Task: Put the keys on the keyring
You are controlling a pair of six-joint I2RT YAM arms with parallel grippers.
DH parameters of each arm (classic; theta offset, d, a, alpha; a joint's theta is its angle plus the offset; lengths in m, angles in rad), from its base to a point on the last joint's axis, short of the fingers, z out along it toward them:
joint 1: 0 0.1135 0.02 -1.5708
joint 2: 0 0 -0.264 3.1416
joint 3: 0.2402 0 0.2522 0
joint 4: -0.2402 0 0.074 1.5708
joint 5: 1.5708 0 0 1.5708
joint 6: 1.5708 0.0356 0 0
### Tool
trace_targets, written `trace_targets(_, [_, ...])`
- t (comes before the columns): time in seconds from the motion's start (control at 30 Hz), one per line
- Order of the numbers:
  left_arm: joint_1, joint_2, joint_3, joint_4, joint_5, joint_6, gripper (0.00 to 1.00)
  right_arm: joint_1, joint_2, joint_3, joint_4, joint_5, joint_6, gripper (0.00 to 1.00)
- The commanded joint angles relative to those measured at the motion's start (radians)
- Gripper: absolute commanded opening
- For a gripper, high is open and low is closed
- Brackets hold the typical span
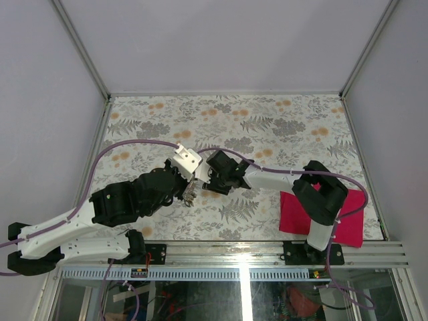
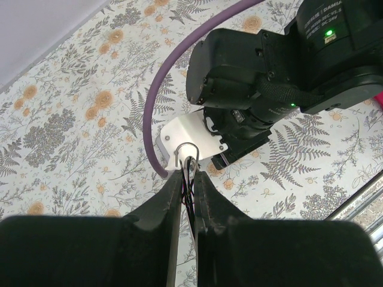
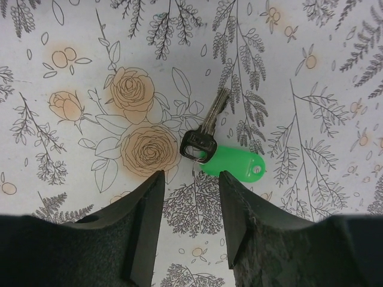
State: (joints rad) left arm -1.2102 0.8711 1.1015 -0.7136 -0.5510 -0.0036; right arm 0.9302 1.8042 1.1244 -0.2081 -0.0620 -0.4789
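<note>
The left gripper [image 2: 188, 177] clenches the ring [image 2: 187, 143], and the right gripper [image 3: 190, 186], released above the black-headed key [image 3: 234, 167], may skid it away if its pinch lands skewed.

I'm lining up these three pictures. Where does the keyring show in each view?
Top external: the keyring, a small glint left of centre, toward the near edge.
Left wrist: centre, pinched in the left gripper.
Right wrist: not in it; only a black-headed key with a green tag ahead of the open right gripper.
Shared landmark: the floral table cover.
</note>
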Motion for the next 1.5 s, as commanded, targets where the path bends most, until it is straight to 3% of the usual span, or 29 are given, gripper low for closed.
trace_targets(0.0, [-0.001, -0.006, 0.042, 0.007, -0.03, -0.004, 0.0, -0.001, 0.032, 0.016, 0.025, 0.023, -0.036, 0.47])
trace_targets(0.7, [-0.001, -0.006, 0.04, 0.003, -0.031, -0.006, 0.0, 0.002, 0.093, 0.013, 0.054, 0.064, -0.055, 0.34])
trace_targets(1.1, [-0.001, -0.006, 0.044, 0.0, -0.037, -0.001, 0.0, 0.001, 0.048, -0.003, 0.066, 0.063, -0.01, 0.0])
trace_targets(1.47, [-0.002, 0.0, 0.061, 0.004, -0.032, 0.008, 0.0, -0.03, -0.097, -0.005, 0.031, -0.011, 0.184, 0.0])
